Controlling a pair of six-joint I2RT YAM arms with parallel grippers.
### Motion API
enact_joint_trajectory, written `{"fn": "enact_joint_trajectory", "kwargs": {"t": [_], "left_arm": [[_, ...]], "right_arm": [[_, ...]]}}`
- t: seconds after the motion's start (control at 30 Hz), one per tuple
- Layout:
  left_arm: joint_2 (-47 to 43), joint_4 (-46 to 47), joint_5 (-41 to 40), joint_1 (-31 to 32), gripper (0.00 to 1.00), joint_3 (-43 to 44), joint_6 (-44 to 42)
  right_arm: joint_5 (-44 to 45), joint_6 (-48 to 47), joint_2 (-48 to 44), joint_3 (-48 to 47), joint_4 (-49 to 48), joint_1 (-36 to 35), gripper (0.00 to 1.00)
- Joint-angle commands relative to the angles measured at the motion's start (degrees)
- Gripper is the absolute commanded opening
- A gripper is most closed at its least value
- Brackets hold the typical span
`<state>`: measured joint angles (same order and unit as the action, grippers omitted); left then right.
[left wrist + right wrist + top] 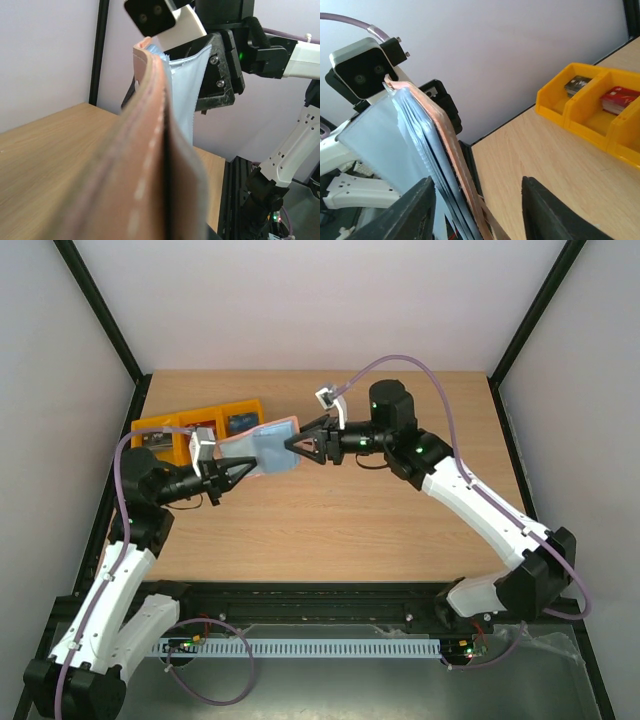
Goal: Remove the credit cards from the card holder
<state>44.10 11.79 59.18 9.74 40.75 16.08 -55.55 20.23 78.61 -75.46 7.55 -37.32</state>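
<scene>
- Top view: fixed high above the near edge, looking down on the whole table (350,530).
- Left wrist view: pressed close to the card holder (150,165), facing the right arm (305,52) at upper right.
- Right wrist view: also close; card holder lower left, yellow tray (580,117) at right, both shared with the top view.

Far-left corner of tabletop (350,530): tray (150,424), three compartments in row. In compartments: credit cards (619,98), lying flat. Just right of tray, up off tabletop: card holder (268,448), between two pincers. At card holder's near-left end: left pincer (238,473), just before tray. At card holder's right edge: right pincer (298,447), that edge between its fingers (410,215), nearer one finger than other. Arm bases at near tabletop edge, left and right, well apart from tray and card holder.
</scene>
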Motion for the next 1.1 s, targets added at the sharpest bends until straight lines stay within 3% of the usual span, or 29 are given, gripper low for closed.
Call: {"fn": "enact_joint_trajectory", "kwargs": {"t": [0.0, 0.3, 0.53, 0.57, 0.67, 0.73, 0.87, 1.07], "left_arm": [[-1.1, 4.7, 2.5, 0.0, 0.02, -0.5, -1.6], [-0.6, 8.0, 1.7, 0.5, 0.02, -1.6, 0.3], [-0.3, 7.0, -0.4, 0.7, 0.03, -2.1, 0.4], [-0.3, 6.2, -0.9, 0.7, 0.1, -2.1, 0.1], [-0.8, 0.1, -3.7, 0.5, 0.63, -0.6, -4.2], [-1.5, -4.8, -5.7, 0.1, 0.81, 0.5, -8.8], [-1.9, -7.4, -7.4, -0.2, 0.97, 0.7, -13.0], [-0.2, 0.7, -8.9, 1.0, 1.0, -1.1, -5.4]], "right_arm": [[0.6, 0.8, 2.2, -1.3, -4.3, -2.7, 0.49], [-1.4, 0.3, 3.9, -3.7, -4.8, -6.9, 0.5], [0.4, 0.0, 5.5, -7.3, -2.0, -8.0, 0.07], [1.4, -0.6, 5.5, -7.9, -0.9, -8.0, 0.02], [7.2, -3.6, 5.4, -10.5, 5.6, -8.1, 0.02], [12.9, -4.6, 5.0, -11.2, 8.6, -8.0, 0.02], [21.0, -4.9, 5.7, -12.4, 13.4, -8.1, 0.02], [24.0, -5.4, 7.7, -15.0, 14.6, -10.0, 0.02]]}}
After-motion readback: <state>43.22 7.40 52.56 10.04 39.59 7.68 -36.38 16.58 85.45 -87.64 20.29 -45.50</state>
